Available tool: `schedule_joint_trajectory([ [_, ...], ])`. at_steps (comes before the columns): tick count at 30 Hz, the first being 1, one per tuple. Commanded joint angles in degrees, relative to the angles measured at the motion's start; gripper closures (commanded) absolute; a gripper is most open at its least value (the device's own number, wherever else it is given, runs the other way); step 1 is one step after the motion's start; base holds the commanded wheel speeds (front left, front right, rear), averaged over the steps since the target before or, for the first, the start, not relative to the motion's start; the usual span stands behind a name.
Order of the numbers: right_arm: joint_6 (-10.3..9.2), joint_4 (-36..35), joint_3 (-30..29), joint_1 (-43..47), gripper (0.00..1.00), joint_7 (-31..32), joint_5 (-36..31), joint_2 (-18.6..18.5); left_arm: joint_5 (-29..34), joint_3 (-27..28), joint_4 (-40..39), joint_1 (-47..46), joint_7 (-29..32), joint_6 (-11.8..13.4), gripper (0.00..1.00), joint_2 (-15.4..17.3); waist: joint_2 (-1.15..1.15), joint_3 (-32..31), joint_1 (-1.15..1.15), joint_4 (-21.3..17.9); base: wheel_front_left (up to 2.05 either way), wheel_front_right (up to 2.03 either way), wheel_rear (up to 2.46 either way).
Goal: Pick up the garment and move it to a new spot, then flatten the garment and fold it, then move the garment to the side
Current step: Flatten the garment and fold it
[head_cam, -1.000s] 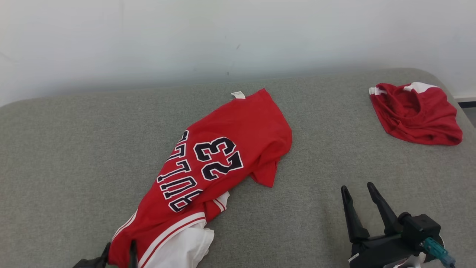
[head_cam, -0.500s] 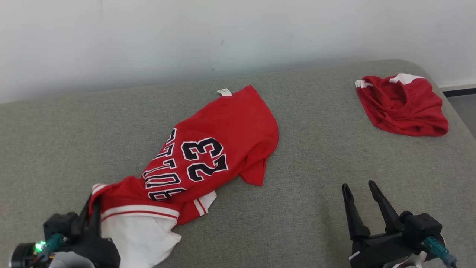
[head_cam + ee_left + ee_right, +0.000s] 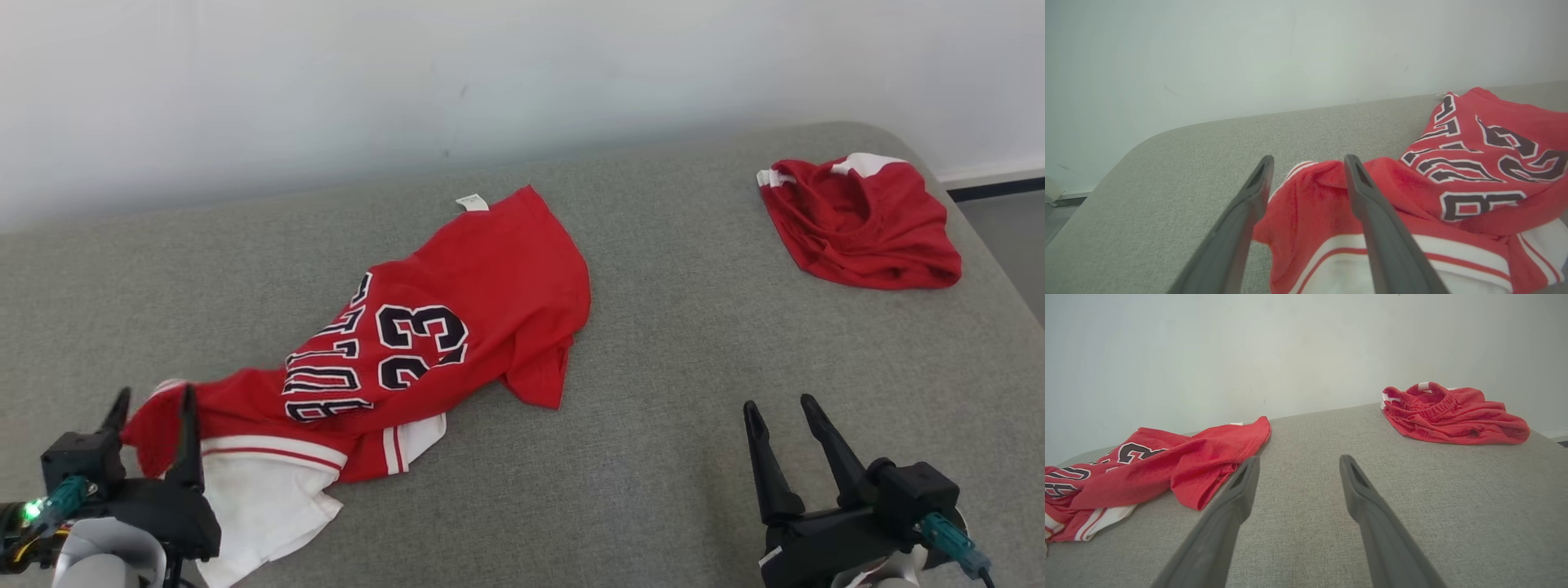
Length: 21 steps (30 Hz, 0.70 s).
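While both gape wide, left gripper [image 3: 156, 392] astride red jersey [image 3: 490, 278] (crumpled), right gripper [image 3: 778, 403] over grey cushion [image 3: 669, 343].

Red shorts [image 3: 861, 224] with white trim lay crumpled at far right corner of grey fabric bed [image 3: 669, 343]. White wall [image 3: 490, 73] behind, dark baseboard [image 3: 996, 189] right.

the left claw [image 3: 155, 394] has come up from the bottom edge and swung out to the left, dragging the lower end of the red jersey [image 3: 457, 327] sideways with it. half a second ago it pinched that hem; now its fingers stand apart.
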Motion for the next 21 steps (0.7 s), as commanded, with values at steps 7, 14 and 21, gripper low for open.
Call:
schedule_joint_trajectory([
  [7,-0.13,0.1,-1.3,1.7,0.0,0.0,-0.4,0.6,-1.3,3.5,-9.2,5.2,-2.1,3.1,0.0,-3.0,0.0,-1.8,-0.01,2.3,0.0,0.0,0.0],
  [14,-0.13,-0.4,-2.0,2.2,0.0,0.0,-0.4,1.3,1.8,5.1,-23.2,13.0,-2.1,4.8,0.0,-5.8,0.0,-2.2,-0.01,4.4,0.0,0.0,0.0],
  [21,-0.13,-0.3,-2.1,2.7,0.0,0.0,-0.3,1.7,4.1,7.4,-30.8,19.3,-2.1,4.4,0.0,-9.2,0.0,-2.3,-0.01,6.2,0.0,0.0,0.0],
])
